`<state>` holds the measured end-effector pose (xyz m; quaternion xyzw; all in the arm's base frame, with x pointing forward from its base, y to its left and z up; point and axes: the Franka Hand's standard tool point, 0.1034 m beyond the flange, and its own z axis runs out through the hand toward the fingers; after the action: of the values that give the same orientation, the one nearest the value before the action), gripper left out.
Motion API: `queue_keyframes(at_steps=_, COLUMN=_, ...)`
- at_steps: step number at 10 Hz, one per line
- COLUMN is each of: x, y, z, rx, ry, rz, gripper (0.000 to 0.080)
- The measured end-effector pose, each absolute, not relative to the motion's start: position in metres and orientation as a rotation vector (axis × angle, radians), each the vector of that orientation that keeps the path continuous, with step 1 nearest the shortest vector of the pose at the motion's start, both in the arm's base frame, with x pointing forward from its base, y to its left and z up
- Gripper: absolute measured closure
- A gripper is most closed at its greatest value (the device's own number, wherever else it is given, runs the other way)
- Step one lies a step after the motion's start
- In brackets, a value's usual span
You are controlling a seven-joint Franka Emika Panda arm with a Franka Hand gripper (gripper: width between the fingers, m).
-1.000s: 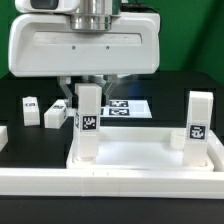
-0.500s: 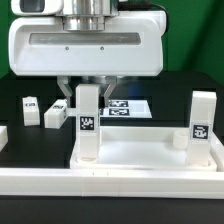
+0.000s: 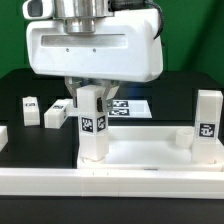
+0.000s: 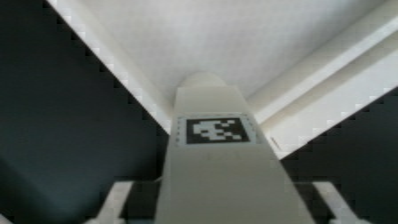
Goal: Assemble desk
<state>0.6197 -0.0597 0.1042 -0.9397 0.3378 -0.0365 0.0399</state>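
Two loose legs [image 3: 29, 108] lie on the black table [image 3: 20, 85] at the exterior view's left. The gripper [image 3: 92, 92] clamps an upright leg [image 3: 92, 125] standing at the tabletop's [image 3: 150, 155] left corner. A second leg [image 3: 209, 125] stands at its right corner.

Black table [image 3: 18, 88], green backdrop [image 3: 195, 32] behind, white border rail [image 3: 110, 186] along the front

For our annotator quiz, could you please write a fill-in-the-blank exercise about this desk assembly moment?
The gripper holds the gripped leg standing ____.
It stands at a corner of the tabletop on the exterior view's ____.
The other leg stands at the corner on the exterior view's ____.
Missing words: upright; left; right.
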Motion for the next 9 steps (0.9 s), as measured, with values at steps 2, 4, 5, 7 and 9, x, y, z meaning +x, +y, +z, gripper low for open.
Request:
queue_keyframes(at_steps=2, x=0.6222, y=-0.0585, z=0.1043, rx=-2.791, ry=1.243, rz=-0.117, gripper=0.0506)
queue_keyframes(at_steps=4, x=0.6222, y=-0.0589, z=0.1043, rx=-2.777, ry=1.271, rz=-0.115, gripper=0.0506)
queue_keyframes(at_steps=5, x=0.6222, y=-0.0585, z=0.1044, rx=-2.799, ry=1.225, rz=-0.117, gripper=0.0506)
queue_keyframes(at_steps=7, x=0.6227, y=-0.0574, z=0.1079, rx=-2.865, ry=1.069, rz=-0.124, gripper=0.021)
queue_keyframes(at_steps=9, x=0.6226, y=-0.0587, z=0.1069, rx=-2.96, ry=0.802, rz=-0.148, gripper=0.0163)
